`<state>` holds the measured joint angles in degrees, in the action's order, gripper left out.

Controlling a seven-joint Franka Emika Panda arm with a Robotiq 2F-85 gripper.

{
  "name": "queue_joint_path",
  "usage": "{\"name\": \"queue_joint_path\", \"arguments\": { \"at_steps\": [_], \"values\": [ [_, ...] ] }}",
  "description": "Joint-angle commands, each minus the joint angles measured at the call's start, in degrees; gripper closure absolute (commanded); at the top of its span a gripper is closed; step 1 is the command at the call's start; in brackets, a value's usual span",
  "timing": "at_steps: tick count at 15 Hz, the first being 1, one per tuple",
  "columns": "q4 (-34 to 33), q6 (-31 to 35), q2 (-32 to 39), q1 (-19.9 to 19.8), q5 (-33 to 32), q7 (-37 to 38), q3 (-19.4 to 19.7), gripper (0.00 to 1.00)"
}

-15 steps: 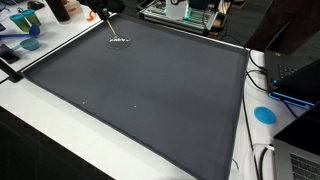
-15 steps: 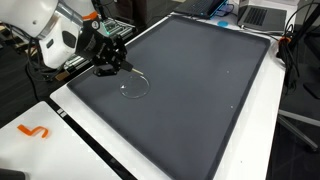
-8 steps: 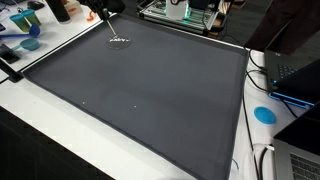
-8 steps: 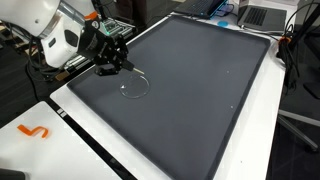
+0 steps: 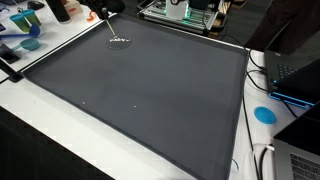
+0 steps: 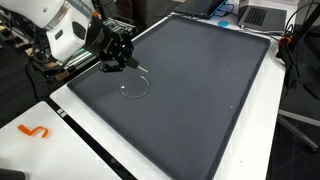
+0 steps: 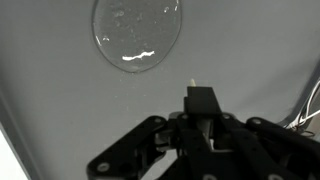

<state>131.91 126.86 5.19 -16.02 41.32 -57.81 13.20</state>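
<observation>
Exterior view: dark mat (image 5: 150, 90) covers most of the white tabletop (image 5: 40, 130). My tool (image 5: 103, 13) is barely in frame at the mat's far corner. A thin pale stick (image 5: 110, 27) slants down from it toward a clear round disc (image 5: 119, 42) lying flat on the mat. The stick's tip is at the disc's rim; I cannot tell whether they touch. A blue disc (image 5: 264, 114) sits on the bare tabletop, well apart from all this.

Exterior view, other angle: the tool (image 6: 122, 66) hangs low over the mat (image 6: 190, 80) near its edge. The clear round disc (image 6: 134, 86) is just beside the tool on the mat and apart from the fingers. An orange squiggle (image 6: 33, 131) lies on the tabletop (image 6: 80, 150), off the mat.

Wrist view: the tool (image 7: 203, 98) is clenched, its fingers drawn together. The stick's pale tip (image 7: 192, 81) pokes out from between them. What the stick is made of is too small to tell. The clear round disc (image 7: 138, 35) lies ahead of the fingertips and catches a glare. Mat (image 7: 60, 110) shows between it and the stick's tip.
</observation>
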Motion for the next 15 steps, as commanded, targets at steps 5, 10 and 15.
{"name": "queue_joint_path", "arguments": {
  "at_steps": [5,10,15],
  "values": [
    [1.59,4.94,-4.16,3.12,-14.38,17.71,-1.57,0.96],
    [3.30,7.94,-7.84,5.33,-30.51,33.90,-3.16,0.96],
    [4.18,5.01,-11.31,6.59,-45.25,48.06,-4.87,0.96]
  ]
}}
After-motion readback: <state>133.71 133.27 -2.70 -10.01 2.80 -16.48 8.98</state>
